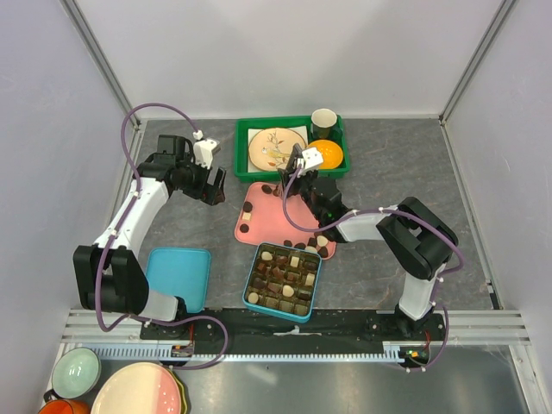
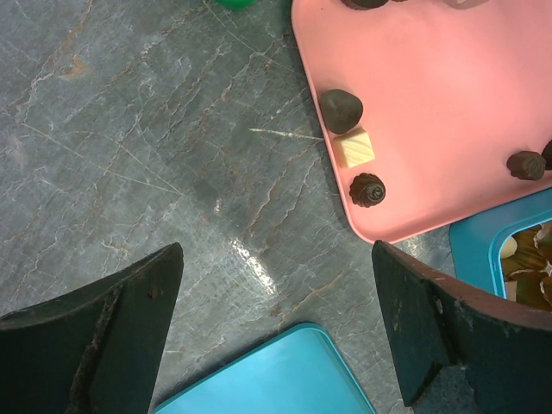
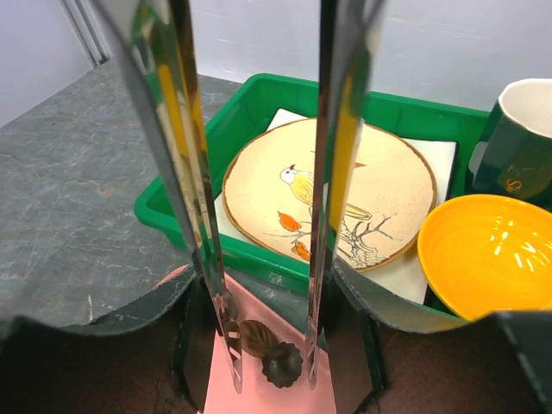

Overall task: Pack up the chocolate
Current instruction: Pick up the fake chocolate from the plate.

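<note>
- Right gripper [image 3: 278, 347]: is clamping a pair of metal tongs [image 3: 194, 198], whose two blades are standing narrowly apart.
- Tong tips: are straddling one dark ridged chocolate [image 3: 282, 364] on the far end of the pink tray [image 3: 259, 395]. A second dark piece [image 3: 254, 336] is lying right against it.
- Left gripper [image 2: 276, 321]: is hovering with its fingers spread wide and nothing between them. It is over the bare table [image 2: 129, 129], between a corner of the pink tray and the teal lid [image 2: 276, 384].
- Loose pieces: are lying scattered on the pink tray. A dark lump [image 2: 341, 109], a cream square [image 2: 354, 147] and a dark swirl [image 2: 368, 189] are lining the tray edge nearest the left gripper. Others are sitting toward the box.
- Teal box [image 1: 250, 276]: is lying open just beside the tray's near edge, with dark, brown and cream pieces filling most of its compartments.
- Green bin [image 1: 244, 138]: is standing behind the tray, holding a bird-painted plate [image 3: 379, 190], an orange bowl [image 3: 492, 250] and a dark green cup [image 3: 517, 138].
</note>
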Robot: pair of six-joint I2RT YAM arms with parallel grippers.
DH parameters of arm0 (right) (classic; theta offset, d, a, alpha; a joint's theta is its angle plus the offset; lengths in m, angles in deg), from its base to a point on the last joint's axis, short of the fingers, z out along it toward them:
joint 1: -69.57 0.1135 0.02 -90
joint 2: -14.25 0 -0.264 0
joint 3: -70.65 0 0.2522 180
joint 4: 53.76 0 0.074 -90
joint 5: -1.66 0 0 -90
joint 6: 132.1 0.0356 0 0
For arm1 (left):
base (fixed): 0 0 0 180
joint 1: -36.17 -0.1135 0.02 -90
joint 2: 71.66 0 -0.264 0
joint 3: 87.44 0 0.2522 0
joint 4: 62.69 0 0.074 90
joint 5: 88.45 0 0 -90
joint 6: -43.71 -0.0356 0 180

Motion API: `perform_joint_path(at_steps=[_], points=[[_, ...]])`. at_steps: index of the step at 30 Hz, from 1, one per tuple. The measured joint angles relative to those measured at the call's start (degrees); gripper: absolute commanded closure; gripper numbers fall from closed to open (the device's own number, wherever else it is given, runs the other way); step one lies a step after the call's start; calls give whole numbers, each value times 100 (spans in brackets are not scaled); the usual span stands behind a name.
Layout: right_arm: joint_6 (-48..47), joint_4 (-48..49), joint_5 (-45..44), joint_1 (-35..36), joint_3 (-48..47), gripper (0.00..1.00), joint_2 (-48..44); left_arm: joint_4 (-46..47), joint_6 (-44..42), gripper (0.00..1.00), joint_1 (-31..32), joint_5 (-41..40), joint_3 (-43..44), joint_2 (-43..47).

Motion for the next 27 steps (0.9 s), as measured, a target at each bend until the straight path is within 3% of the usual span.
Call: perform_joint_path(at_steps=[14, 27], points=[[203, 11, 146, 0, 15, 49, 227, 0, -7, 2, -22, -2, -13, 7], [136, -13, 251, -50, 24, 58, 197, 0, -9, 2, -22, -2, -35, 118]])
